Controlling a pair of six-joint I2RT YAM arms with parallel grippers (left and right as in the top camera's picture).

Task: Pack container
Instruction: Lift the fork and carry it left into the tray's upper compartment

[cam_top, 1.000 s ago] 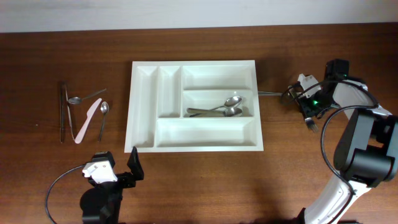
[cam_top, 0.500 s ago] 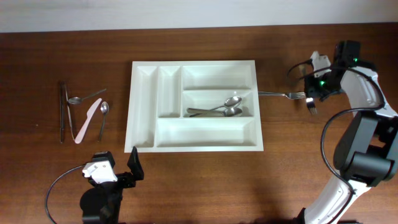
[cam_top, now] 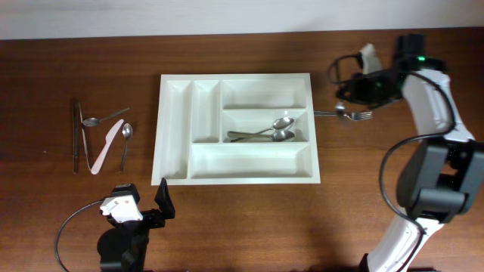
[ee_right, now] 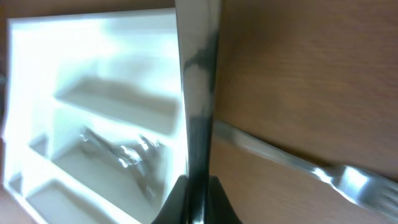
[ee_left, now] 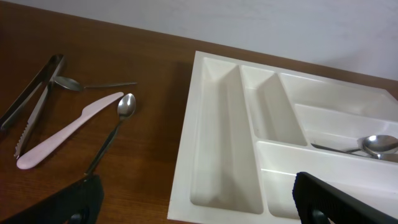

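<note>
Tray [cam_top: 234, 78] mid-surface [cam_top: 378, 196], two spoons [cam_top: 276, 132] in its middle long slot. L tool [ee_left: 199, 202] wide open, empty. R tool [ee_right: 198, 193] clamped on metal utensil [ee_right: 198, 93], right of tray, near fork [cam_top: 352, 115].

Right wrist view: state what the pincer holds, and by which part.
The right pincer is shut on a metal utensil, gripping it near one end of its flat handle; its head is out of frame.

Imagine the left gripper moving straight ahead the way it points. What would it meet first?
Most likely the container, at the near rim of its leftmost narrow compartment, straight ahead of the open left gripper. Height is unclear, so it might pass above.
</note>
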